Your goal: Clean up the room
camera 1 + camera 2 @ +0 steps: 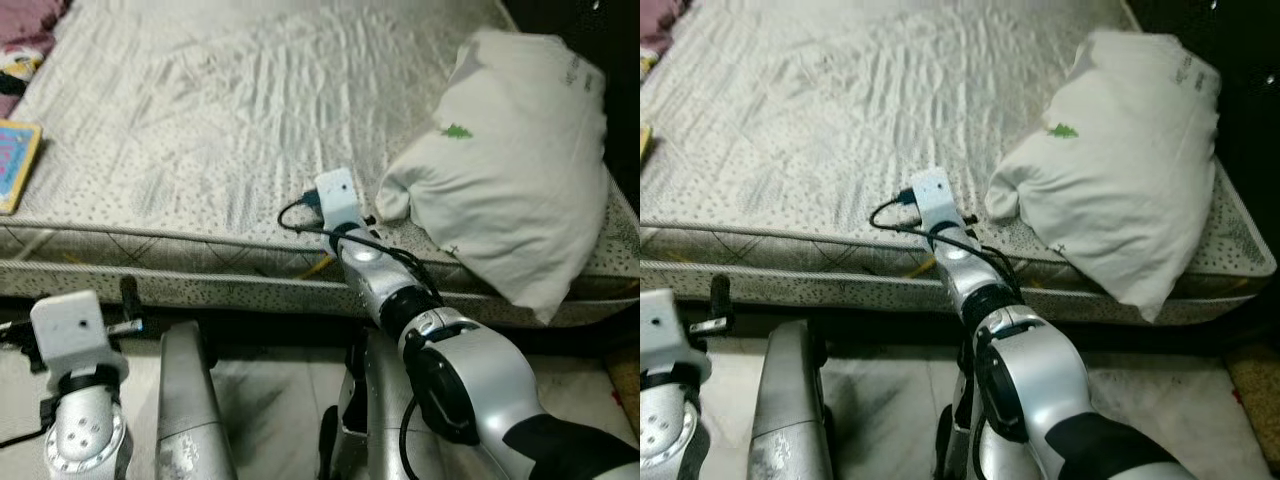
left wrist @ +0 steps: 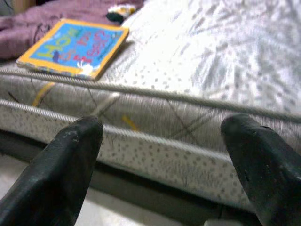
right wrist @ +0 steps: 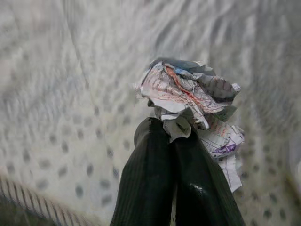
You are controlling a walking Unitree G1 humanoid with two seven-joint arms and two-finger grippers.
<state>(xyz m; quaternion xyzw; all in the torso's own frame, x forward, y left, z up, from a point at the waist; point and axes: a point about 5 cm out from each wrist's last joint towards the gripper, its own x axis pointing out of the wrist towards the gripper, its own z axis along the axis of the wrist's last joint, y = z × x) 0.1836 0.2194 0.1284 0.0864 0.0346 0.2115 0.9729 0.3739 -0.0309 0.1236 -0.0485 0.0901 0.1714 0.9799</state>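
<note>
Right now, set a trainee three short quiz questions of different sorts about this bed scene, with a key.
1. True or false: the right hand is shut on a crumpled wad of printed paper.
2. Which lies near the left edge of the grey patterned mattress? A) a white pillow with a small green tree print B) a blue picture book with a yellow border C) a black cable
3. Fill in: the left hand is ____, its fingers spread before the side of the mattress.

Key: 1 true. 2 B, the blue picture book with a yellow border; the white pillow with a small green tree print lies on the right. 3 open.
</note>
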